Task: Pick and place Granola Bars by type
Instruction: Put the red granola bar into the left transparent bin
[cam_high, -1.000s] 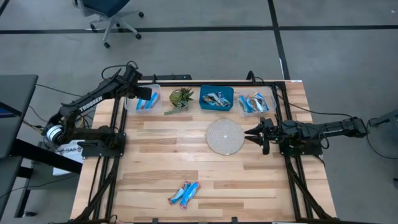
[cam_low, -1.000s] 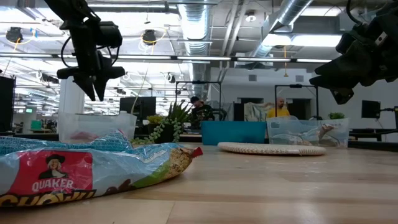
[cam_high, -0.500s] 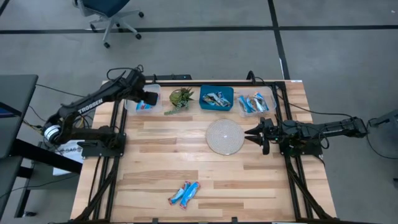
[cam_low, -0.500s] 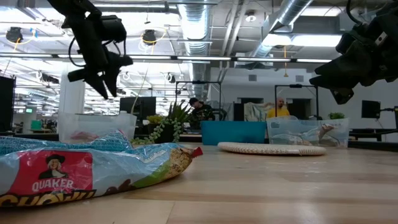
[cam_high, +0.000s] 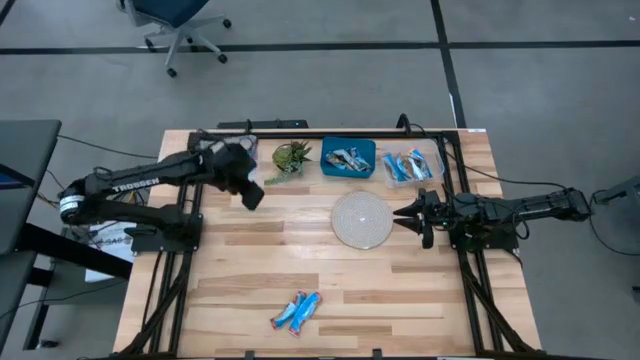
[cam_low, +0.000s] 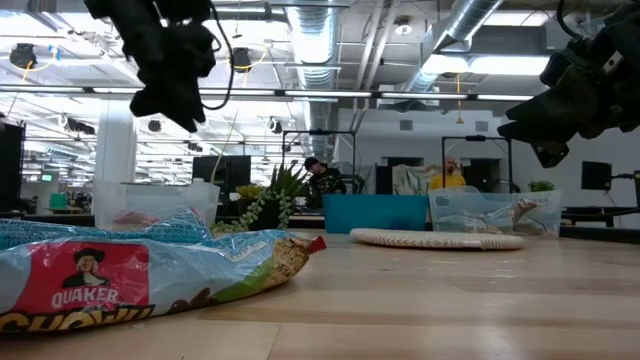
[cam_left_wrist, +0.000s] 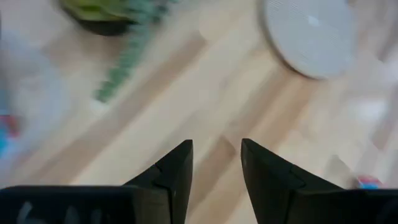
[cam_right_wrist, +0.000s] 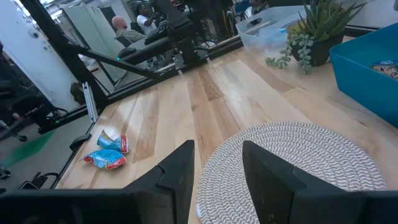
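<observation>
Two granola bars (cam_high: 297, 312) with blue and red wrappers lie side by side near the table's near edge, also in the right wrist view (cam_right_wrist: 107, 151). One fills the low view's foreground (cam_low: 150, 270). More bars lie in the blue bin (cam_high: 348, 158) and the right clear bin (cam_high: 410, 165). My left gripper (cam_high: 251, 194) (cam_left_wrist: 216, 155) is open and empty, in the air just near of the left clear bin (cam_high: 222, 168). My right gripper (cam_high: 400, 213) (cam_right_wrist: 217, 158) is open and empty, at the right edge of the round woven disc (cam_high: 362, 220).
A small green plant (cam_high: 290, 158) stands between the left clear bin and the blue bin. The three bins line the far edge. The disc lies right of the table's middle. Bare wood stretches between the disc and the two bars.
My left gripper has swung away from above the left clear bin, toward the table's near edge and a little to the right. It now hangs over bare wood beside the plant. The right arm and the bars have kept still.
</observation>
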